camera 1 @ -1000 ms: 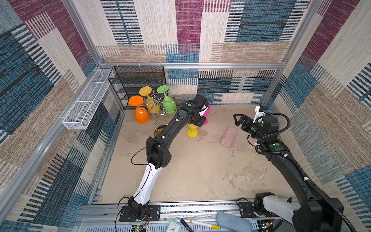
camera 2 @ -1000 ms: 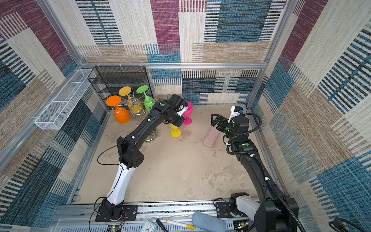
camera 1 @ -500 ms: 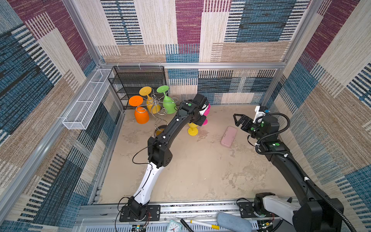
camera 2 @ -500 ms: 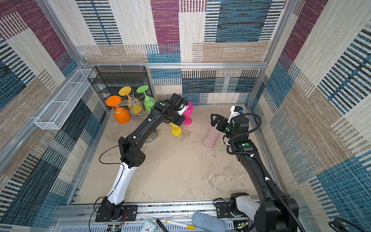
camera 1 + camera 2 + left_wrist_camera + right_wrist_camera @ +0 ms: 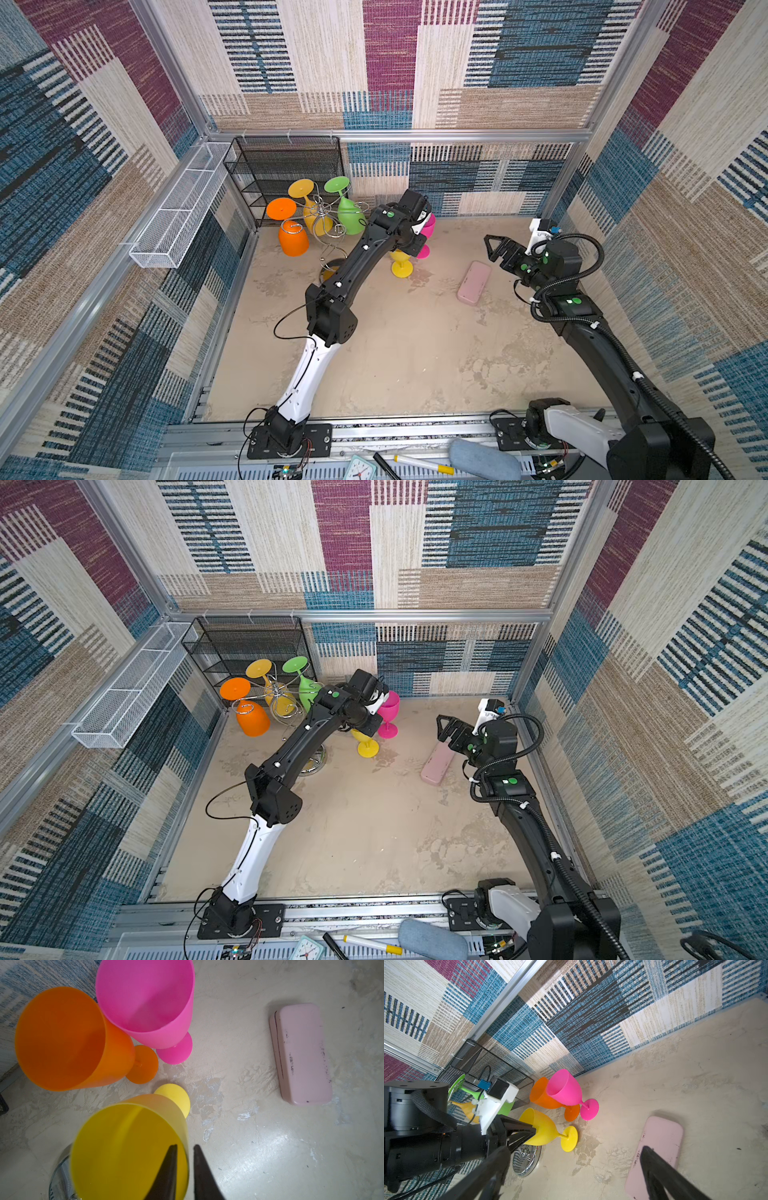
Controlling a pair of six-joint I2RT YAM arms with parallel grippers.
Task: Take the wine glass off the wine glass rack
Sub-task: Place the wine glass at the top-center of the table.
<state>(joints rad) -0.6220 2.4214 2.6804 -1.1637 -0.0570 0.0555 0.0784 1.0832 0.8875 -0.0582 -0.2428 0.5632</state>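
The chrome wine glass rack (image 5: 322, 216) stands at the back left, with orange (image 5: 293, 241), yellow (image 5: 316, 220) and green (image 5: 349, 214) glasses hanging from it. A yellow wine glass (image 5: 128, 1147) stands upright on the floor beside the rack's round base (image 5: 526, 1157). My left gripper (image 5: 185, 1146) straddles its rim, one finger inside and one outside, open a little with a gap on each side of the wall. My right gripper (image 5: 490, 247) hangs wide open above the floor at the right, holding nothing.
A pink glass (image 5: 145, 1001) and an orange glass (image 5: 62, 1039) stand upright close behind the yellow one. A pink case (image 5: 473, 282) lies under the right gripper. A black mesh shelf (image 5: 286, 166) and a white mesh basket (image 5: 178, 208) line the back left.
The left arm and the yellow glass have shifted slightly in the top views. The left jaws now stand slightly apart around the yellow glass's rim.
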